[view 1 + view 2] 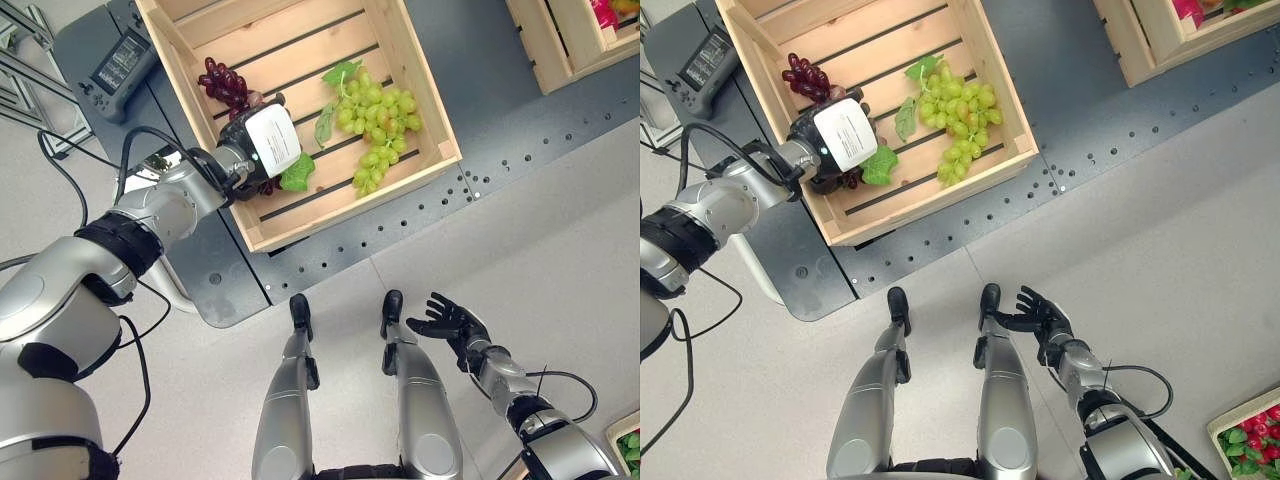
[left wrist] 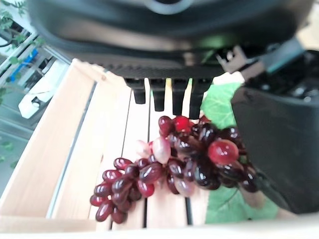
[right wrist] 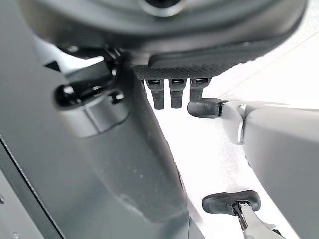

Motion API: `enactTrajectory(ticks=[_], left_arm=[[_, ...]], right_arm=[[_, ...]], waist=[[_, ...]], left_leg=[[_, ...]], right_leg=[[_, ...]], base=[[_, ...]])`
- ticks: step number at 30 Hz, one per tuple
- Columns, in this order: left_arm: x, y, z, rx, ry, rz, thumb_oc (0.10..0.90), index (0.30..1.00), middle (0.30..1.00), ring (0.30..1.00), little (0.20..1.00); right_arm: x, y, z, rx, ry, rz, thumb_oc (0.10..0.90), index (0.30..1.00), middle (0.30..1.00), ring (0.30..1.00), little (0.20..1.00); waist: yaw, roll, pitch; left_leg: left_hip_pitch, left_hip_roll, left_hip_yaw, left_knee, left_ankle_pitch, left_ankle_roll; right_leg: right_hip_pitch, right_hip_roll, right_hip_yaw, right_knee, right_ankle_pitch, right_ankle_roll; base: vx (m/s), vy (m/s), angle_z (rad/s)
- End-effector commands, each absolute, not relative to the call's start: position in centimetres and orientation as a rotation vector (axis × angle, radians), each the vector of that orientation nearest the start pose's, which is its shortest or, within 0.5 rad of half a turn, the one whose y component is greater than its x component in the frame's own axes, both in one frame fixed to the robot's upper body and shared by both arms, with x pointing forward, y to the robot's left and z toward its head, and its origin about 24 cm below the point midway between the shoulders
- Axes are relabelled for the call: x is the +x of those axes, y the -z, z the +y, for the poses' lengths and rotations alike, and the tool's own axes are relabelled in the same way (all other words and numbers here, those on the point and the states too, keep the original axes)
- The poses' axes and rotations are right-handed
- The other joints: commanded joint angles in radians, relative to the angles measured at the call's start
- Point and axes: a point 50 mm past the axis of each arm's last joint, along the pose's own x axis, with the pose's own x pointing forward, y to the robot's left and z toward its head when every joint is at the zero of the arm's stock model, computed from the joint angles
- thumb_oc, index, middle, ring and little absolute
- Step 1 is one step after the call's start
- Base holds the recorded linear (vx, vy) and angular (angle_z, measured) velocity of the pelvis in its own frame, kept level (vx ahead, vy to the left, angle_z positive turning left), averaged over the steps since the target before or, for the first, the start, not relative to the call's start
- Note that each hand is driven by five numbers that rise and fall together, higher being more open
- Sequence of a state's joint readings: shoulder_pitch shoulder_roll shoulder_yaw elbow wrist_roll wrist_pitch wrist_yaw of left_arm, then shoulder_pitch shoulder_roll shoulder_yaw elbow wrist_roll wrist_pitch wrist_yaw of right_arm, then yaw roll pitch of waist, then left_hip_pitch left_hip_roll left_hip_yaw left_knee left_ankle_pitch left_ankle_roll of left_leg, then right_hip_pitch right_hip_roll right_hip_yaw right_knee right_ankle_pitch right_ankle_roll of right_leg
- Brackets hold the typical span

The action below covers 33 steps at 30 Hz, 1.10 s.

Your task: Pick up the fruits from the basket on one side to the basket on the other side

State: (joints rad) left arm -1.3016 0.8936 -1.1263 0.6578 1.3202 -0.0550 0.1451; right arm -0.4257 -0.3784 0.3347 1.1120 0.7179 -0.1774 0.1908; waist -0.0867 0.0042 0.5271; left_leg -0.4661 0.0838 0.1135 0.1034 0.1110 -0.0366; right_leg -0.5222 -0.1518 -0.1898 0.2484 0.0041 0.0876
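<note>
In the upper middle of the left eye view, the robot's left hand (image 1: pixel 262 145) is reaching down into the pale slatted wooden crate (image 1: pixel 425 95), hovering right over the dark red bunch of grapes (image 1: pixel 222 85) lying at the crate's left side. The wrist view is showing that same bunch sprawled across the slats just past the fingers (image 2: pixel 158 96), which are hanging straight and released, with the thumb standing off to one side; nothing is being grasped yet, as far as I can see. A green leaf (image 1: pixel 296 174) is poking out beside the hand.

To the right in the crate, a light green bunch of grapes (image 1: pixel 378 120) with its leaves is lying well apart from the red one.

The right hand (image 1: pixel 452 322) is idling low in the lower right of the frame, fingers spread and slack, carrying nothing.

I'm judging the red bunch to be light but floppy: a loose cluster that will sag and swing when lifted, with smooth, slippery berries. The thick middle of the cluster, near its stem end, looks like the best place to close round, gently enough not to squeeze berries loose. A second wooden crate (image 1: pixel 548 45) is sitting at the upper right.
</note>
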Motion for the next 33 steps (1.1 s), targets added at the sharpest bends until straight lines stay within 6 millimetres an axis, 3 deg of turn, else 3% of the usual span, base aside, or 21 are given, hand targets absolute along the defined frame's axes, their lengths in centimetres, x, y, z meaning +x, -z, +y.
enactTrajectory(ticks=[1,5,8,9,10,12,17,23,28,33], left_arm=[[38.0,-34.6,22.3,-3.404,0.543,0.383,0.8,0.9,0.9,0.9,0.9],[38.1,-34.8,23.7,-3.432,0.589,0.06,0.8,0.9,0.9,0.9,0.9],[38.1,-34.4,24.3,-3.446,0.602,-0.058,0.8,0.9,0.9,0.9,0.9],[38.2,-34.2,24.5,-3.446,0.595,-0.104,0.778,0.867,0.867,0.867,0.867],[38.4,-33.9,24.7,-3.449,0.577,-0.143,0.588,0.582,0.582,0.582,0.582],[38.5,-33.5,24.9,-3.455,0.551,-0.175,0.4,0.3,0.3,0.3,0.3],[38.9,-32.2,25.1,-3.486,0.455,-0.216,0.4,0.3,0.3,0.3,0.3],[39.2,-31.3,24.8,-3.519,0.373,-0.107,0.4,0.3,0.3,0.3,0.3],[39.2,-30.5,24.4,-3.541,0.326,0.14,0.4,0.3,0.3,0.3,0.3],[38.9,-30.9,23.7,-3.606,0.382,0.551,0.4,0.3,0.3,0.3,0.3]], right_arm=[[27.2,5.3,-24.0,0.162,-0.025,0.47,0.8,0.9,0.9,0.9,0.9],[27.5,5.1,-24.1,0.17,-0.02,0.46,0.8,0.9,0.9,0.9,0.9],[27.5,5.1,-24.0,0.179,-0.015,0.461,0.8,0.9,0.9,0.9,0.9],[27.7,4.9,-23.9,0.183,-0.015,0.455,0.8,0.9,0.9,0.9,0.9],[27.8,4.9,-23.9,0.187,-0.013,0.455,0.8,0.9,0.9,0.9,0.9],[27.8,4.8,-23.9,0.193,-0.009,0.449,0.8,0.9,0.9,0.9,0.9],[28.0,4.5,-24.0,0.223,0.017,0.41,0.8,0.9,0.9,0.9,0.9],[28.6,3.5,-23.9,0.251,0.011,0.334,0.8,0.9,0.9,0.9,0.9],[29.1,2.7,-23.2,0.271,-0.031,0.27,0.8,0.9,0.9,0.9,0.9],[29.4,2.1,-22.3,0.283,-0.066,0.231,0.8,0.9,0.9,0.9,0.9]], waist=[[0.021,-0.027,-0.007],[0.022,-0.028,-0.007],[0.022,-0.034,-0.007],[0.02,-0.039,-0.007],[0.019,-0.042,-0.007],[0.017,-0.044,-0.007],[0.012,-0.051,-0.007],[0.007,-0.052,-0.007],[0.008,-0.049,-0.007],[0.014,-0.038,-0.007]], left_leg=[[-0.009,-0.011,-0.009,0.113,-0.104,-0.003],[-0.026,-0.014,-0.012,0.113,-0.098,-0.002],[-0.03,-0.013,-0.011,0.118,-0.104,-0.001],[-0.044,-0.013,-0.012,0.116,-0.096,-0.001],[-0.048,-0.012,-0.012,0.117,-0.096,-0.001],[-0.057,-0.011,-0.012,0.119,-0.096,-0.001],[-0.086,-0.012,-0.008,0.131,-0.104,0.003],[-0.107,-0.011,-0.004,0.146,-0.112,0.008],[-0.089,-0.01,0.001,0.148,-0.117,0.009],[-0.052,-0.014,0.003,0.148,-0.124,0.01]], right_leg=[[0.011,-0.016,0.051,0.006,0.037,0.026],[-0.005,-0.017,0.05,0.002,0.048,0.029],[-0.006,-0.016,0.047,0.003,0.046,0.031],[-0.018,-0.014,0.047,-0.001,0.055,0.031],[-0.022,-0.012,0.047,-0.001,0.056,0.032],[-0.031,-0.01,0.049,-0.001,0.06,0.032],[-0.058,-0.005,0.052,0.004,0.061,0.035],[-0.08,-0.005,0.056,0.015,0.062,0.04],[-0.066,-0.01,0.055,0.018,0.061,0.045],[-0.032,-0.017,0.052,0.019,0.056,0.046]], base=[[0.0,0.0,0.0],[0.0,0.0,0.0],[0.0,0.0,0.0],[0.0,0.0,0.0],[-0.03,-0.009,0.02],[0.0,0.0,0.0],[-0.03,0.006,0.0],[-0.03,0.015,-0.01],[-0.02,0.007,0.0],[0.0,0.0,0.0]])
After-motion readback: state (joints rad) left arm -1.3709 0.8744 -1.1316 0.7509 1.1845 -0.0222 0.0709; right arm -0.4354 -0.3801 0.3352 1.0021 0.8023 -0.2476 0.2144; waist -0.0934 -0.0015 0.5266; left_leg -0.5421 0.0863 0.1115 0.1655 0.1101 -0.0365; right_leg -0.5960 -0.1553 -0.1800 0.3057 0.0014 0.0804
